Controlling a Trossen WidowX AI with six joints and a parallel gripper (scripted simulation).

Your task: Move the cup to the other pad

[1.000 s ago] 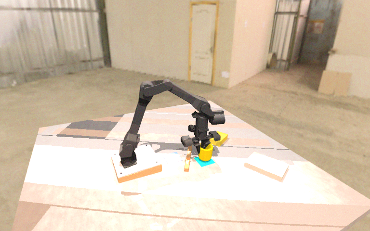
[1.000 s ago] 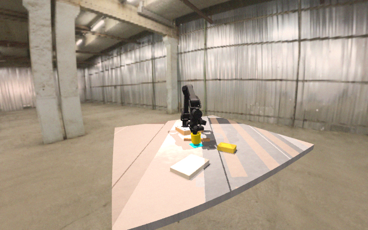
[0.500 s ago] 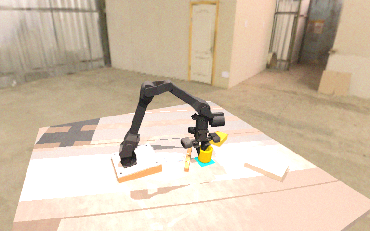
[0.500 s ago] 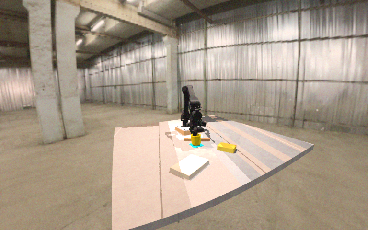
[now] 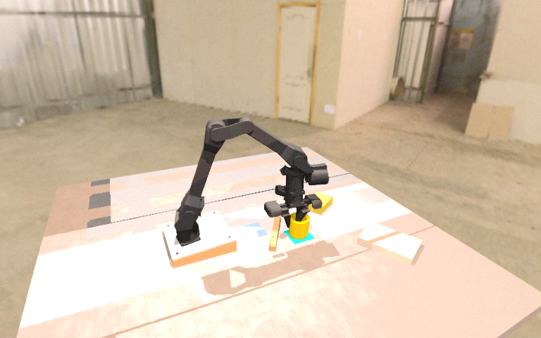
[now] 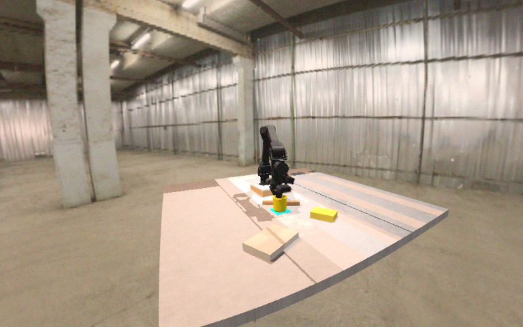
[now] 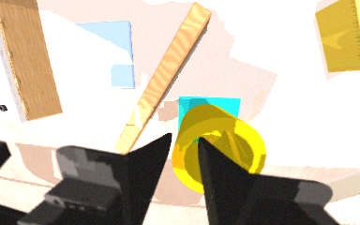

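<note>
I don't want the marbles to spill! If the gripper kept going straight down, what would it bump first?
Probably the yellow cylindrical cup: the black gripper points down with the cup's wall between its opening fingers. Under it lies the cyan square pad.
</note>
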